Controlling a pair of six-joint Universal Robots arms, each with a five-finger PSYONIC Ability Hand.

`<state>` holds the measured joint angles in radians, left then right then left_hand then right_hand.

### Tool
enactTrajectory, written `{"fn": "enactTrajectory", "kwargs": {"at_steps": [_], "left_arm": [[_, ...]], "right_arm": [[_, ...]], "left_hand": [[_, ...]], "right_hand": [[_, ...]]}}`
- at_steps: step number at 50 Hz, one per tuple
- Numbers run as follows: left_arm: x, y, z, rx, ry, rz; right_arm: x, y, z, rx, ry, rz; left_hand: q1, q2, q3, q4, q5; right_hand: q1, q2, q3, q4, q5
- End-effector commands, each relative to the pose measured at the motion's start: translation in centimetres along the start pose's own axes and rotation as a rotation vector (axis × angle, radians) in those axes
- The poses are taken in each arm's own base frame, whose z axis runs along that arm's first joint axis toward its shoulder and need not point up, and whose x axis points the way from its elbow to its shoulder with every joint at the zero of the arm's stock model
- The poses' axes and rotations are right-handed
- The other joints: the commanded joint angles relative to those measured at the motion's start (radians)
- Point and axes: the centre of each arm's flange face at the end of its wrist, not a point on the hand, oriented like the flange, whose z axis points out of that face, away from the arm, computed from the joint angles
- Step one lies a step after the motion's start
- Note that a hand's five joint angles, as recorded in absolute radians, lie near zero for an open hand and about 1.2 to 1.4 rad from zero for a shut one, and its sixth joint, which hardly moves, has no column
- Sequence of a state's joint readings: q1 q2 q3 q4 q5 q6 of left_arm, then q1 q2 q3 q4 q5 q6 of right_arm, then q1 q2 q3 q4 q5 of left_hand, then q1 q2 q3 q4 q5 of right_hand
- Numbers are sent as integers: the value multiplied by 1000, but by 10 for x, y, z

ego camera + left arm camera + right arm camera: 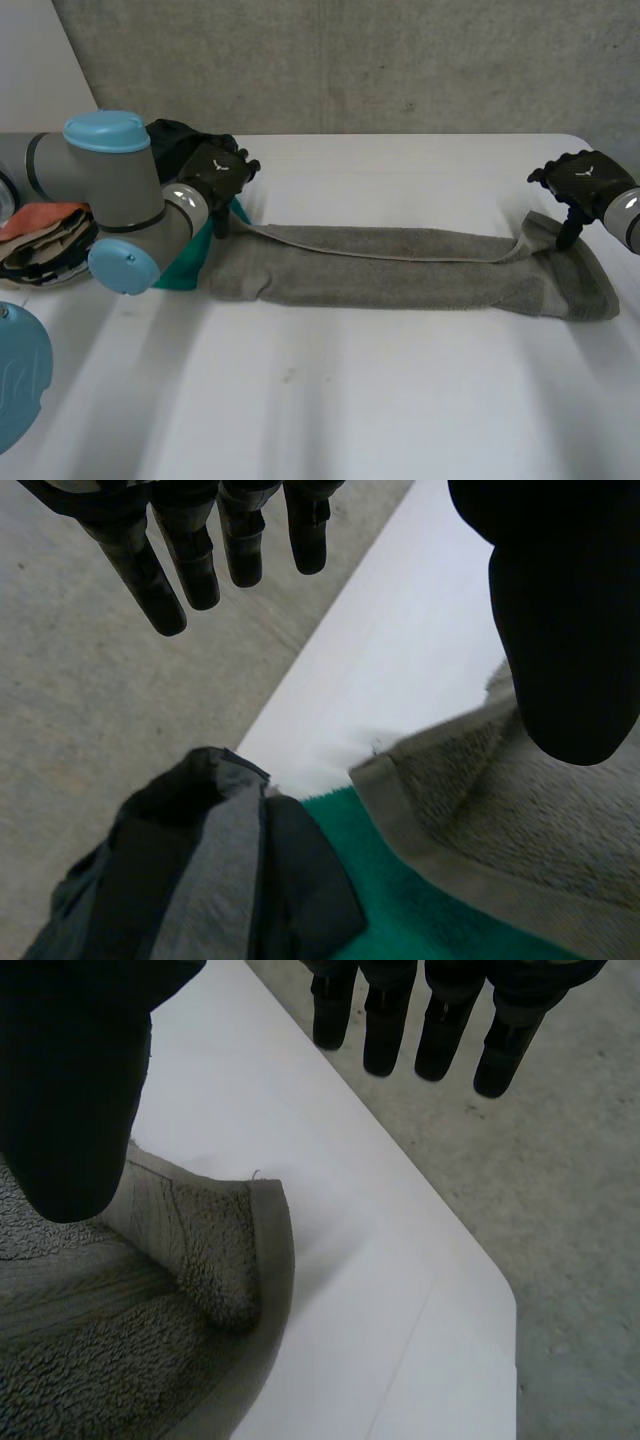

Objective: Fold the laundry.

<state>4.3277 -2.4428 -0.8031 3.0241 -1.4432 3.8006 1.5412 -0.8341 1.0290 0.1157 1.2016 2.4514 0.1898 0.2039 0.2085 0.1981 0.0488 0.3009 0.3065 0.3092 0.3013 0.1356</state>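
At the near left of the white table (330,400) the light-blue cap of a robot arm joint shows at the edge, and behind it sits a pile of orange and beige clothes (42,238). The left arm (110,190) reaches in above that pile, and a dark garment (172,135) is bunched at the table's far edge just behind it. The left hand (222,170) hangs over the left end of the grey towel (400,272). In its own wrist view its fingers (190,560) are straight and spread well away from the thumb (565,630), with nothing gripped between them. The thumb hangs over the towel's hemmed corner. That corner lies on a green cloth (188,268), which touches the dark garment. The towel stretches in a long, narrow band across the middle of the table, folded lengthwise. Its upper layer's hem runs as a pale line from one hand to the other and rises slightly at both ends. At the right end the towel's corner stands up in a small ridge beside the right hand (582,182). In the right wrist view that hand's fingers (385,1020) are likewise straight and apart from its thumb (70,1080), which is over the towel near the raised corner. The fingers show across the table's far edge. A concrete floor lies beyond the table.
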Motion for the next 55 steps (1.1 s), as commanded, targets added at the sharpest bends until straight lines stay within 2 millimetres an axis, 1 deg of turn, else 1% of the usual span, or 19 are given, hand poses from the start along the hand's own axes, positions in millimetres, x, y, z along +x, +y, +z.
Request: {"fn": "enactTrajectory", "kwargs": {"at_steps": [1,6,9,13,20,24,29,31,35,37,38,40,43,44,47,48,51,52,55], "left_arm": [[4,11,2,-75,103,-33],[8,19,9,-92,173,-79],[13,23,19,-76,178,-80],[18,29,27,-74,160,-60],[16,31,38,-67,96,11],[20,34,42,-68,88,68],[27,38,46,-76,87,169],[26,38,47,-77,75,192],[27,39,50,-75,56,229],[29,38,52,-62,48,246],[29,37,52,-53,44,252],[28,34,54,-32,30,266],[17,19,61,46,-60,291],[-1,1,64,119,-166,290],[-36,-33,64,249,-338,257],[-60,-60,57,347,-435,208],[-94,-99,40,507,-531,88],[-113,-124,24,607,-549,-5],[-141,-152,1,734,-570,-117]], "right_arm": [[-9,3,5,-19,-103,-21],[-12,11,12,-60,-161,-71],[-19,19,16,-87,-218,-82],[-24,29,23,-98,-242,-97],[-28,35,33,-81,-236,-93],[-29,35,40,-47,-207,-99],[-30,32,46,1,-173,-105],[-30,32,47,8,-168,-107],[-32,33,48,19,-162,-113],[-32,34,49,21,-160,-115],[-31,34,50,25,-156,-119],[-32,33,51,35,-148,-127],[-19,22,61,117,-66,-171],[-8,10,68,188,6,-202],[17,-15,76,310,153,-215],[37,-39,77,409,261,-195],[69,-82,68,576,421,-124],[89,-108,56,678,513,-58],[113,-145,32,837,614,38]], "left_hand": [[-15,-29,-34,-24,-49],[38,24,19,30,5],[126,112,107,118,93],[132,118,114,124,99],[244,230,225,235,210],[343,329,325,335,310],[484,470,466,476,451],[531,517,513,523,498],[804,790,785,796,770],[1096,1082,1078,1088,1063],[1177,1163,1158,1168,1143],[1207,1192,1188,1198,1173],[1207,1192,1188,1198,1173],[1207,1192,1188,1198,1173],[1207,1192,1188,1198,1173],[1207,1192,1188,1198,1173],[1207,1192,1188,1198,1173],[1207,1192,1188,1198,1173],[1207,1192,1188,1198,1173]], "right_hand": [[132,126,124,131,123],[285,279,276,284,275],[291,285,282,290,281],[261,256,253,261,252],[290,285,282,290,281],[484,478,475,483,474],[1026,1020,1018,1026,1017],[1095,1090,1087,1095,1086],[1095,1090,1087,1095,1086],[1095,1090,1087,1095,1086],[1095,1090,1087,1095,1086],[1095,1090,1087,1095,1086],[1095,1090,1087,1095,1086],[1095,1090,1087,1095,1086],[1095,1090,1087,1095,1086],[1095,1090,1087,1095,1086],[1095,1090,1087,1095,1086],[1095,1090,1087,1095,1086],[1095,1090,1087,1095,1086]]}}
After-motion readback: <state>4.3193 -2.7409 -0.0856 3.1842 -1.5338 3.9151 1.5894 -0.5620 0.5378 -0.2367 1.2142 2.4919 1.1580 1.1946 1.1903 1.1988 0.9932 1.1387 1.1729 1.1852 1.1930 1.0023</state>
